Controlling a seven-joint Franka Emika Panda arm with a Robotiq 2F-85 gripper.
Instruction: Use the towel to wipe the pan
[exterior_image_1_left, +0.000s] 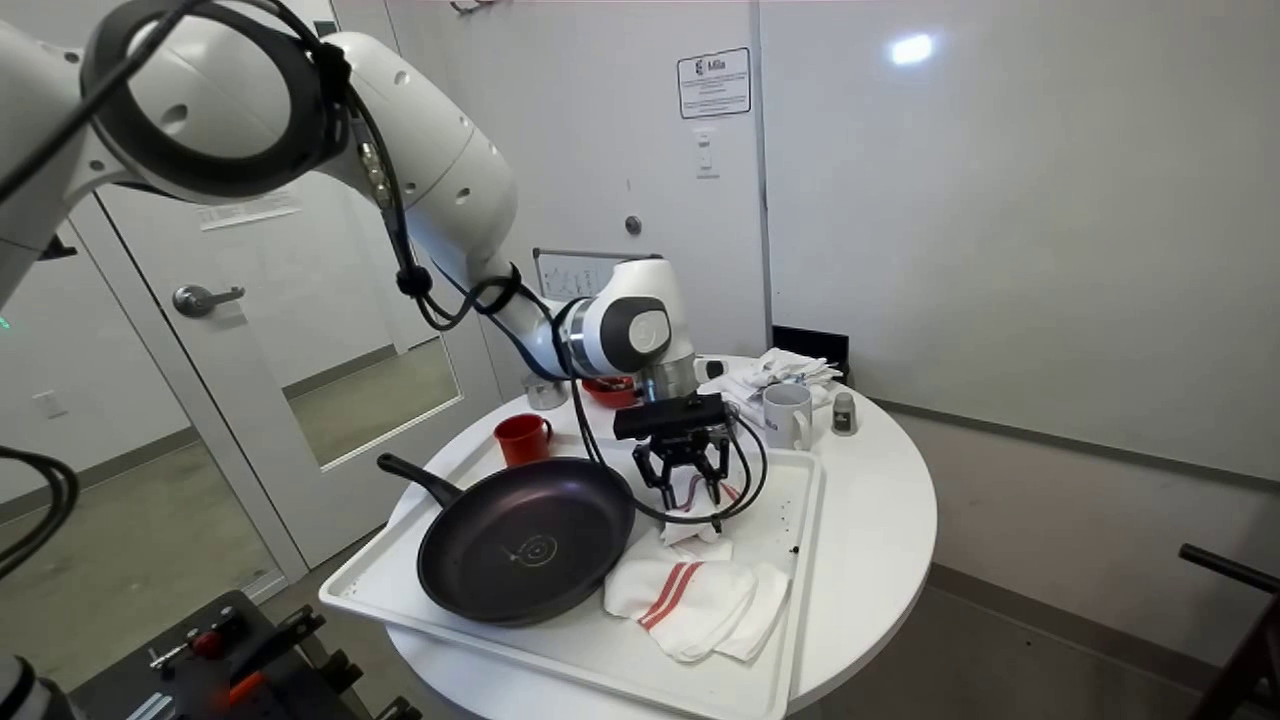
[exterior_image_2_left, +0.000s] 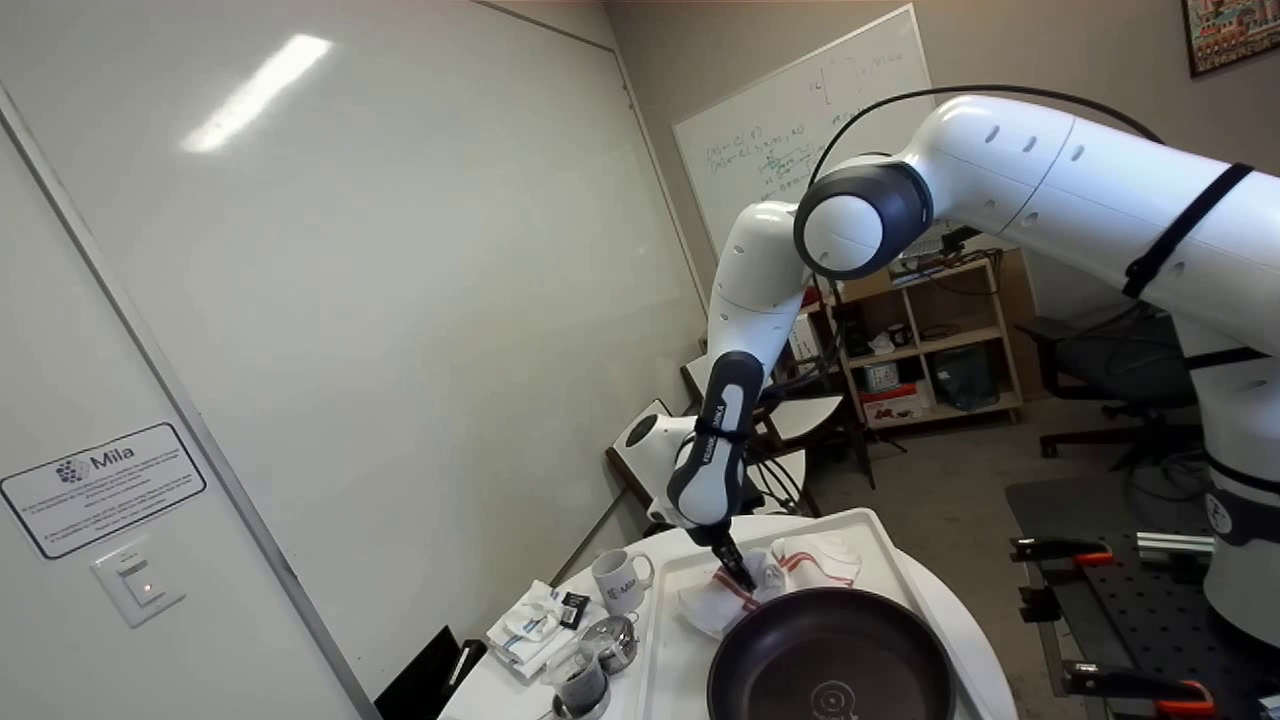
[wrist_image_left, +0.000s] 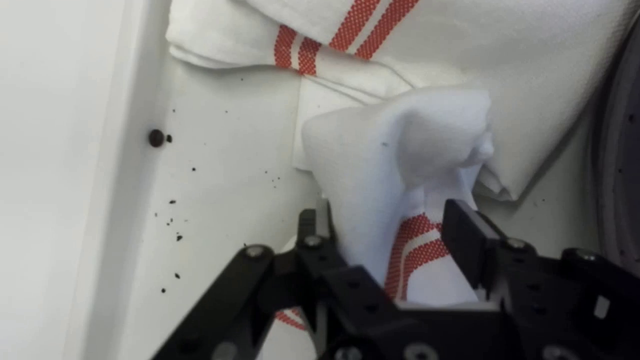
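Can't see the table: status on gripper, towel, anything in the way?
Gripper open. Towel bunched between its jaws, beside the pan. Bigger cloth close by, possibly in the way.

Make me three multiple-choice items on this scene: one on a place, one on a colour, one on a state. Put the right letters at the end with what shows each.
1. Where is the pan?
A) On the shelf
B) On the tray
C) On the floor

2. What colour are the stripes on the towel at the gripper?
A) Green
B) Blue
C) Red

3. How do the gripper's jaws stand?
A) Apart
B) Pressed together
C) Clamped on the pan's handle

Right letters:
1. B: an exterior view shows the tray beneath the pan.
2. C: the wrist view shows red bands on white cloth.
3. A: the wrist view shows a gap between the jaws, with towel in it.
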